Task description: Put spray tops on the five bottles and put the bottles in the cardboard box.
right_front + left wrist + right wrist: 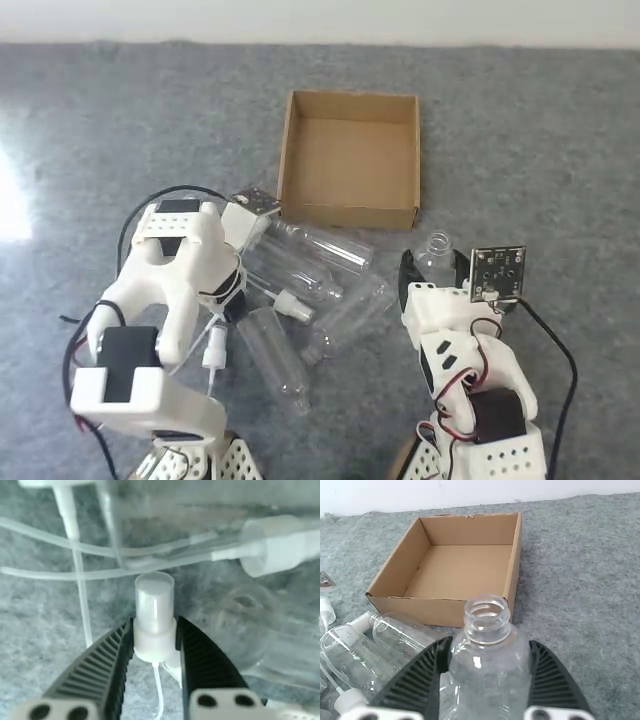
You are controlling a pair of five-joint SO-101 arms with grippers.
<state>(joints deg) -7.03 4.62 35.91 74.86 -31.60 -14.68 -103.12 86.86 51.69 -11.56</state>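
Bottle (487, 667), uncapped, is being held upright by the right gripper (490, 644), probably to receive the spray top (154, 610) the left gripper (154, 625) is pinching between its fingers.

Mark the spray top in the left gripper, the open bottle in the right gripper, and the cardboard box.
spray top (154, 630): left wrist view, on its white collar.
open bottle (489, 662): right wrist view, on its shoulder below the neck.
cardboard box (345, 214): high view, on the wall facing the arms.
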